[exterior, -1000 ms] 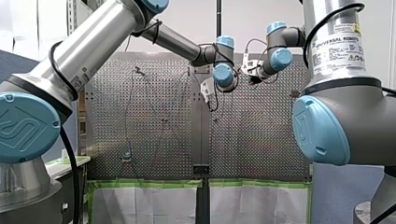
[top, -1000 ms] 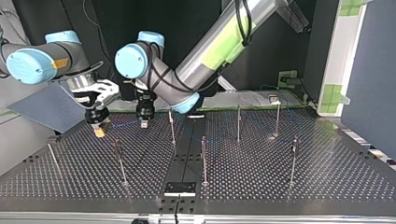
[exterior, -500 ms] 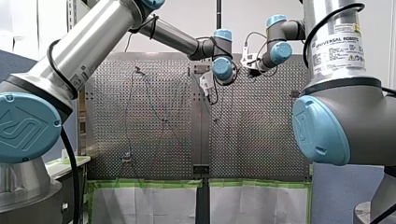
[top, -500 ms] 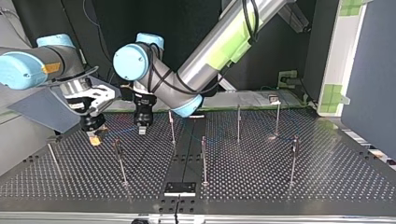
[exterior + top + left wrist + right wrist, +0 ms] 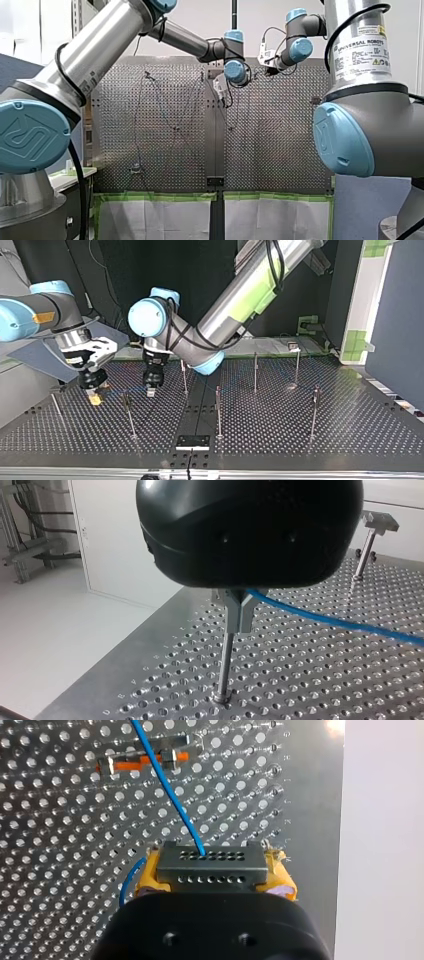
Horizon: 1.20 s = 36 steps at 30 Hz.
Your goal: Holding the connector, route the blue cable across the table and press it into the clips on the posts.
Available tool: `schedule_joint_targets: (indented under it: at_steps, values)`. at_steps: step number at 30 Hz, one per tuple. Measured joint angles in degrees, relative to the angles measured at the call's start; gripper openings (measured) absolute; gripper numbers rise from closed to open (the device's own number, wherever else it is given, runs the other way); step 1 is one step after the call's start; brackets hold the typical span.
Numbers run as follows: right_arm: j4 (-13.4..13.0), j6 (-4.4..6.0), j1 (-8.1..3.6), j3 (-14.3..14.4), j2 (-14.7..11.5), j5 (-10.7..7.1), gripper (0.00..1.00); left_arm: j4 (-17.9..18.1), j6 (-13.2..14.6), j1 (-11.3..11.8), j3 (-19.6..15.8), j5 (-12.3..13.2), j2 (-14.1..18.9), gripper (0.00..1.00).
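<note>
In the right wrist view my right gripper (image 5: 212, 870) has yellow pads shut on a grey connector (image 5: 210, 866). The blue cable (image 5: 167, 795) runs from it past a post clip with an orange part (image 5: 142, 760). In the top view that gripper (image 5: 93, 397) hangs low over the table's left side. The blue cable (image 5: 122, 388) stretches from it to my left gripper (image 5: 150, 390). In the left wrist view the black left gripper (image 5: 240, 592) hides its own fingers, and the blue cable (image 5: 325, 622) comes out from under it beside a clipped post (image 5: 225, 665).
Several thin clip posts stand on the perforated table (image 5: 300, 440), one close by the cable (image 5: 130, 415), others near the middle (image 5: 218, 410) and at the right (image 5: 314, 410). A black plate (image 5: 192, 441) lies at the near edge.
Both grippers have moved toward the near left of the top view and lower over the table, carrying the connector and cable with them. Their grips look unchanged.
</note>
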Motion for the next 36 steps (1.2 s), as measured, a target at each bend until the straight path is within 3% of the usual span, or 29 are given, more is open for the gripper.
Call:
schedule_joint_targets:
  at_steps: [16, 28, 29, 30, 32, 33, 34, 35, 36]
  values:
    - [-0.32, -0.07, -1.21, -0.04, 0.90, -0.77, 0.00, 2.72, -1.31, 2.96, 0.02, 7.30, -0.88, 0.01]
    - [-0.57, -0.33, -2.47, -0.13, 1.42, -1.49, 0.00, 2.56, -1.44, 4.09, 0.46, 9.66, -4.29, 0.01]
    - [-0.57, -0.35, -2.54, -0.13, 1.42, -1.52, 0.00, 2.49, -1.44, 4.07, 0.52, 9.68, -4.35, 0.17]
    - [-0.58, -0.37, -2.58, -0.13, 1.43, -1.54, 0.00, 2.36, -1.42, 4.02, 0.60, 9.67, -4.39, 0.17]
    - [-0.56, -0.42, -2.66, -0.13, 1.43, -1.56, 0.00, 2.02, -1.35, 3.85, 0.76, 9.62, -4.43, 0.40]
    - [-0.55, -0.46, -2.68, -0.13, 1.43, -1.57, 0.00, 1.85, -1.31, 3.76, 0.80, 9.56, -4.42, 0.40]
    - [-0.54, -0.51, -2.68, -0.13, 1.44, -1.58, 0.00, 1.58, -1.26, 3.63, 0.84, 9.42, -4.40, 0.65]
    - [-0.53, -0.54, -2.68, -0.13, 1.43, -1.59, 0.00, 1.37, -1.24, 3.52, 0.86, 9.28, -4.39, 0.78]
    - [-0.52, -0.56, -2.69, -0.13, 1.45, -1.59, 0.00, 1.14, -1.22, 3.41, 0.87, 9.11, -4.39, 0.78]
